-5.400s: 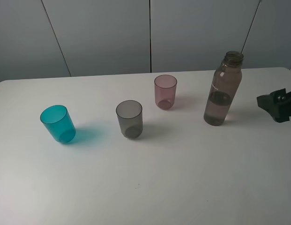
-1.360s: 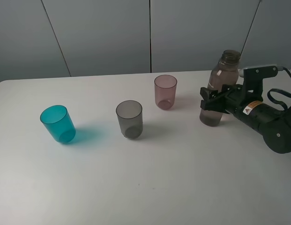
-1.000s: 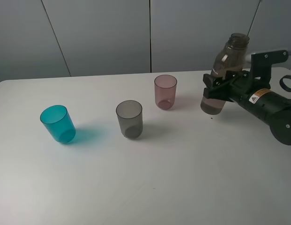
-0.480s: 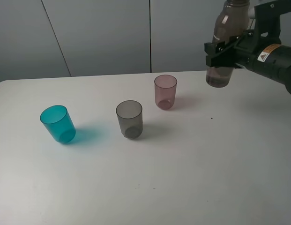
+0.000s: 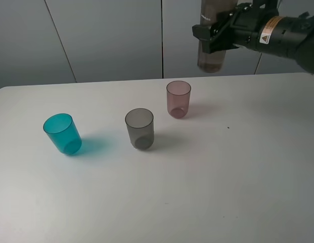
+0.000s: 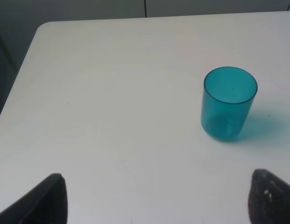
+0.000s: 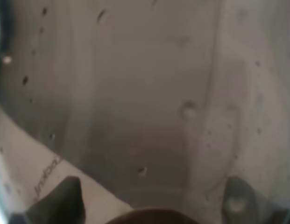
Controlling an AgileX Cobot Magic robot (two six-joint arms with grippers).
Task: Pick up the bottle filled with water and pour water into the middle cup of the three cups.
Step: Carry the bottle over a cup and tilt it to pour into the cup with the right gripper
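Note:
My right gripper point(image 5: 213, 34) is shut on the smoky bottle point(image 5: 211, 55) and holds it upright high above the table, up and to the right of the pink cup point(image 5: 178, 98). The bottle's top is cut off by the frame edge. The bottle point(image 7: 135, 93) fills the right wrist view. The smoky-grey middle cup point(image 5: 139, 128) stands between the teal cup point(image 5: 62, 133) and the pink cup. The left wrist view shows the teal cup point(image 6: 229, 103) ahead of my left gripper point(image 6: 156, 200), whose fingertips point(image 6: 49, 198) stand wide apart and hold nothing.
The white table point(image 5: 207, 182) carries only the three cups. Its back edge runs along a grey panelled wall point(image 5: 106, 35). The table's left edge point(image 6: 23, 70) shows in the left wrist view.
My right gripper took hold of the bottle, lifted it off the table and carried it up and to the left. The cups have not moved.

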